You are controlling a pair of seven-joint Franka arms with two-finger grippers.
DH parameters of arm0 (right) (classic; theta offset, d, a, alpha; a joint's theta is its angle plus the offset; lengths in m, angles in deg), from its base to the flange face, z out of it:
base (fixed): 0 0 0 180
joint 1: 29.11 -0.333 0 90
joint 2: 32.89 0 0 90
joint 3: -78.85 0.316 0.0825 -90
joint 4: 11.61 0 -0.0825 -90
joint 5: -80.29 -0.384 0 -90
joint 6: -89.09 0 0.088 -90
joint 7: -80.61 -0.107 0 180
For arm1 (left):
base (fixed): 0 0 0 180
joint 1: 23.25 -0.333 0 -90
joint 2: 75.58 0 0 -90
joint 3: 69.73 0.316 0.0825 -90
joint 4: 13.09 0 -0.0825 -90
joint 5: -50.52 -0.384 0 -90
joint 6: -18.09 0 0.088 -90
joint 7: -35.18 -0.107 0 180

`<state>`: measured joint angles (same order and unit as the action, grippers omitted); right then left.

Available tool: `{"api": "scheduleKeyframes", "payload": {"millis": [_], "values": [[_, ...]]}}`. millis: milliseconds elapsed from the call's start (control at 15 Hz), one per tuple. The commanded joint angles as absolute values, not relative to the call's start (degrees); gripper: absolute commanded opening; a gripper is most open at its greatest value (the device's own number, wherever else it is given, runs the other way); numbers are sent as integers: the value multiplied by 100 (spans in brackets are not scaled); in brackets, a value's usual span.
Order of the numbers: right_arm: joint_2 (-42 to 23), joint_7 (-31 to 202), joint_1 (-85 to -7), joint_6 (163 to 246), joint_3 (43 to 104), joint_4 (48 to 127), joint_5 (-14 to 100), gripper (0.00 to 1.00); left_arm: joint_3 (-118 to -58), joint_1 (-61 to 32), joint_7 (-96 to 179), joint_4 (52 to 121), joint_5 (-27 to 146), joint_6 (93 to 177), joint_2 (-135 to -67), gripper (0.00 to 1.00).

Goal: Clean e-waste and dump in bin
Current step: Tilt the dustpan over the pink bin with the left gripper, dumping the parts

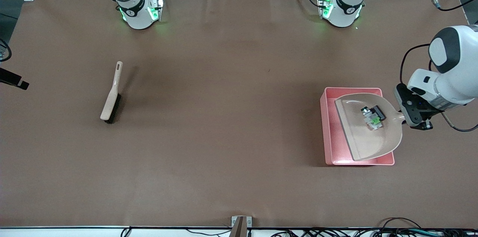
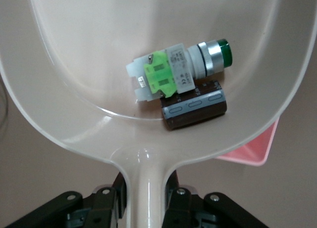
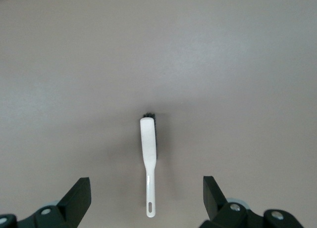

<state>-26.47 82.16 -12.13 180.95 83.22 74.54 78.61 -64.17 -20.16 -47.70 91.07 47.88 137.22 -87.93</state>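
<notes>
Front view: the pink bin (image 1: 330, 128) sits on the brown table (image 1: 224, 117) toward the left arm's end. The left gripper (image 1: 405, 117) holds the beige dustpan (image 1: 368, 143) by its handle over the bin, the pan covering most of the bin's opening. The e-waste lies in the pan: a whitish part (image 1: 370, 117) with green marks and a black block (image 1: 379, 112), touching each other near the handle end. The brush (image 1: 112, 95) lies flat on the table toward the right arm's end, well apart from the bin, handle pointing toward the robots' bases. The right gripper itself is mostly out of this view; only its fingertips and the arm's base show.

Left wrist view: the left gripper (image 2: 143, 201) is clamped on the dustpan (image 2: 89, 65) handle, black fingers (image 2: 110, 201) pressed against either side of it. The whitish part (image 2: 171, 72), with a green tab and a green-capped metal end, rests against the black block (image 2: 194, 109) in the pan's hollow. A corner of the bin (image 2: 252, 149) shows beneath the pan's rim.

Right wrist view: the right gripper (image 3: 147, 201) hangs high over the brush (image 3: 148, 154), fingers (image 3: 79, 196) spread wide apart and holding nothing. The brush lies on the bare table (image 3: 237, 79), bristles dark at one end.
</notes>
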Motion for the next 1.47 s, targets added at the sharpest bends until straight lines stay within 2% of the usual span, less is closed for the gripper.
{"api": "scheduleKeyframes", "payload": {"millis": [0,333,867,1200,1400], "values": [[-2612,8096,-1582,17927,8404,7338,8327,100,-6296,-1895,-4735,9220,4219,13753,-8752,0],[-3078,8026,-1829,17356,8421,7514,8328,100,-6287,-1886,-4323,9158,3314,13973,-9121,0],[-3122,8026,-2040,17337,8395,7707,8292,100,-6305,-1658,-3417,9202,1758,13859,-9280,0],[-3122,8096,-2496,17171,7764,7690,8301,100,-6349,-1570,-3179,9185,1185,13850,-9263,0],[-3122,8079,-2577,17066,7709,7690,8284,100,-6357,-1570,-3249,9150,1237,13850,-9123,0]]}}
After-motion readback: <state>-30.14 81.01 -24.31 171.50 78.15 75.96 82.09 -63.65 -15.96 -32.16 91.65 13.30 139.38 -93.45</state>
